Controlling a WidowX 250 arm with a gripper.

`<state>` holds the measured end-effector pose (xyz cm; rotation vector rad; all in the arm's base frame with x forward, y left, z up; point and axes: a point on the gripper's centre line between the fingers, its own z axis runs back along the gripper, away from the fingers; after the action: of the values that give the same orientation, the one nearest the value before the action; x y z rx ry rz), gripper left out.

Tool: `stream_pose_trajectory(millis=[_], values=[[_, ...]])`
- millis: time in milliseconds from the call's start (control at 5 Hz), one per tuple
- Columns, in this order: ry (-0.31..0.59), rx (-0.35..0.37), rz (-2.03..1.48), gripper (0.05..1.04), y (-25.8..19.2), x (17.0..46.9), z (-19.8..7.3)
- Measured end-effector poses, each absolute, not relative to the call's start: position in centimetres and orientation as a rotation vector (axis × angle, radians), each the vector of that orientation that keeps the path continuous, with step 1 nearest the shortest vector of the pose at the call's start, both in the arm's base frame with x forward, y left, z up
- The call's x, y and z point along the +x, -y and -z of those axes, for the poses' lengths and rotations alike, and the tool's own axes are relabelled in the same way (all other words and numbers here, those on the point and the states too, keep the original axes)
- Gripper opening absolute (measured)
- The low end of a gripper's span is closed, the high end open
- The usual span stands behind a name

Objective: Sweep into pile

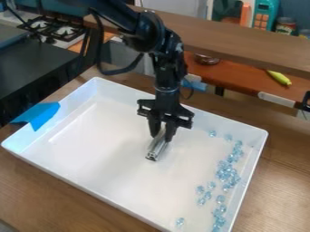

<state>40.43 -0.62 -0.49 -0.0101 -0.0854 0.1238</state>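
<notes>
My gripper [161, 137] clamped on silvery bar [157, 148]. Blue beads [225, 172] well apart, camera-right of gripper, strung toward camera along tray wall [252, 174]. Bar's long axis roughly parallels strip; I judge straight push likely packs beads against wall.

A brown wooden table [275, 167] spreads along the bottom and the right side. At the left is a piece of bright blue tape [43, 116]. In the upper left there is a stove with black grates [61, 31], and near it a flat black surface [36, 68]. Behind, a long brown wooden beam [242, 44] crosses the view. Below it in the view, a shiny dark round bowl [206, 59] and a long yellow-green toy [279, 77] lie apart on a reddish-brown wooden counter [242, 78].
</notes>
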Motion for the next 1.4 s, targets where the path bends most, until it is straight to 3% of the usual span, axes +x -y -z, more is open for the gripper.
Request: stream_pose_trajectory(millis=[400, 800, 1000, 1200, 1400], values=[[0.047, -0.086, -0.099, 0.351, 6.6, 40.5, -0.9], [0.049, -0.094, -0.018, 0.351, 10.5, 40.0, -1.1], [0.033, -0.094, -0.006, 0.351, 9.2, 39.0, -0.7], [0.131, -0.085, -0.026, 0.351, 5.1, 38.6, -3.9], [0.105, -0.036, -0.027, 0.351, 1.3, 36.8, -3.4]])
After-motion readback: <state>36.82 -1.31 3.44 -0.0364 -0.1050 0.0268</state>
